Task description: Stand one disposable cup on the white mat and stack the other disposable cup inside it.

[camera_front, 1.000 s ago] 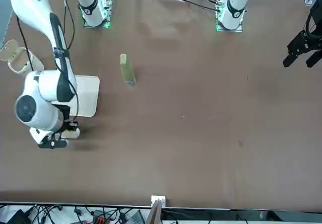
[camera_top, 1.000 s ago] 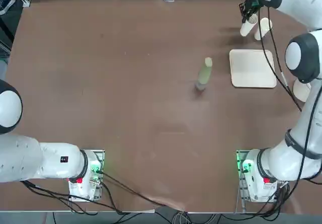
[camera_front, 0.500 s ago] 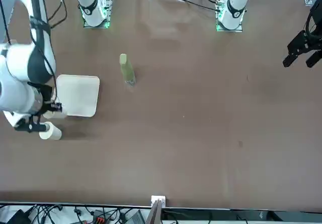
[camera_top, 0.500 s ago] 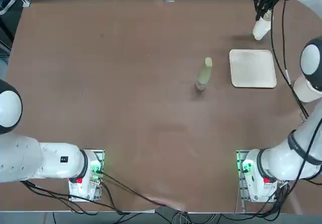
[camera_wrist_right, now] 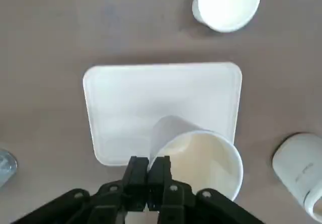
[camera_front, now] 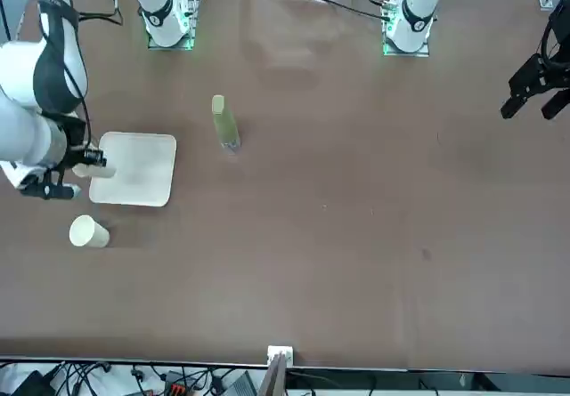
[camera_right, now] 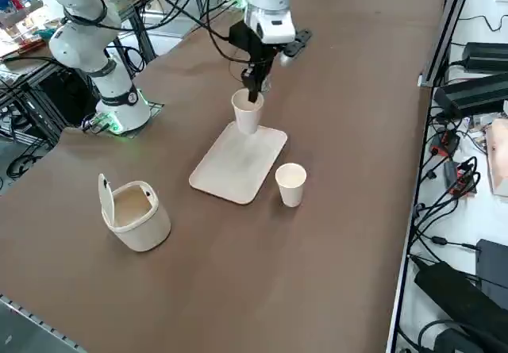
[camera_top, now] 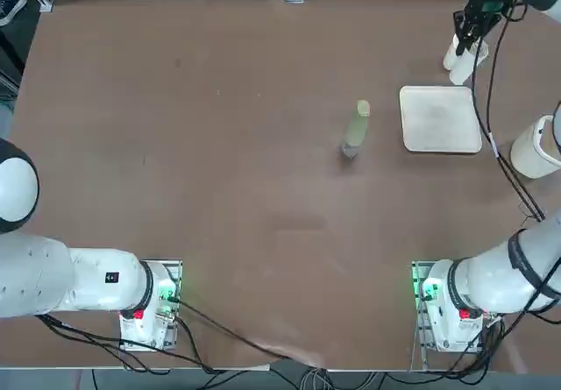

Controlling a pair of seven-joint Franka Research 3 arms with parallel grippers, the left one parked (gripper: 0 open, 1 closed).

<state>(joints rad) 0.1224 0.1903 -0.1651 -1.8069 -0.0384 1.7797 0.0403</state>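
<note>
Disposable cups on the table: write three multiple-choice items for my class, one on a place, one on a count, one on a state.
1. Where does the free cup stand?
A. on the white mat
B. on the bare table beside the mat
C. inside the lidded bucket

2. How many disposable cups show?
A. one
B. two
C. three

3. What is the right gripper doing?
A. hanging open and empty
B. shut on the rim of the held cup
C. pressing on the green bottle

Answers: 1 B, it stands off the white mat's edge; 2 B, one held, one on the table; 3 B, the wrist view shows the fingers pinched on the rim above the mat.
</note>
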